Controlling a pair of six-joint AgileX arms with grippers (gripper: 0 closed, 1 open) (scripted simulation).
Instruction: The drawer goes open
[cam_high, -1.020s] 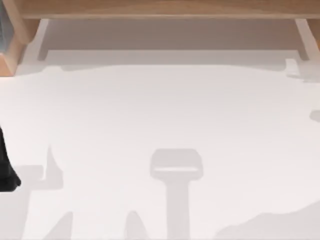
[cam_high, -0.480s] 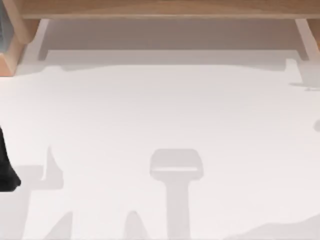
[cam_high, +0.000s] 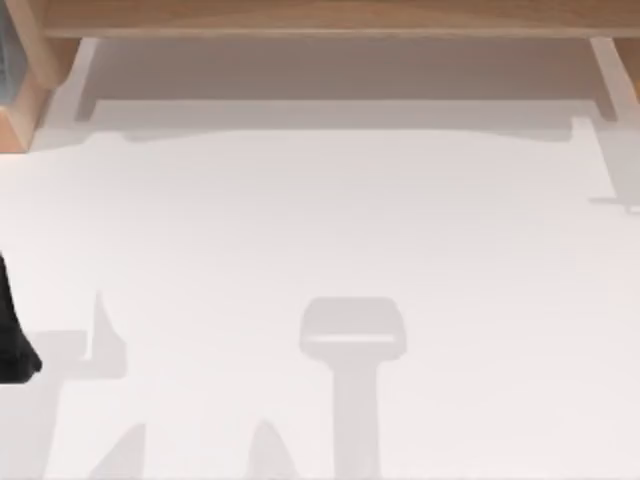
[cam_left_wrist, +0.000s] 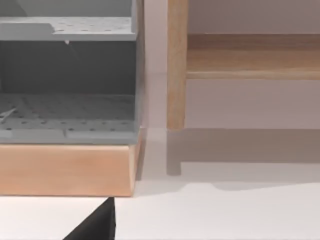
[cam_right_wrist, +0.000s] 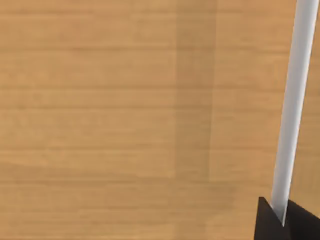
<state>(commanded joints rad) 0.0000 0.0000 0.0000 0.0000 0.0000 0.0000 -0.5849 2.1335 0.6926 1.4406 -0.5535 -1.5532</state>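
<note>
R gripper (cam_right_wrist: 282, 226) is right up against the drawer (cam_right_wrist: 115, 125): its dark tip sits at the end of the pale metal handle (cam_right_wrist: 292, 100), and the bar's end drops into a notch in the black body. Can't tell from here whether it's clamped on the bar or merely around it, so open vs closed is unknown. The handle is a slim light bar lying across the drawer's wood front, off to one side of the panel, w/ a darker strip of shadow falling on the grain next to it. How far out the drawer stands can't be judged at this range. L gripper (cam_left_wrist: 97, 226) shows as a black wedge low over the white table (cam_left_wrist: 225, 215), near the corner of a light wood base (cam_left_wrist: 65, 170); its state can't be told either. On that base sits a grey perforated shelf unit (cam_left_wrist: 70, 115) w/ an upper and a lower level. Beside it stands an upright wood post (cam_left_wrist: 176, 65), w/ a horizontal wood rail (cam_left_wrist: 250, 55) running off it. From overhead, L arm (cam_high: 12, 340) is a dark shape at the table's left edge, approx halfway down, parked. The wood cabinet (cam_high: 320, 18) spans the far edge of the table (cam_high: 320, 220).
</note>
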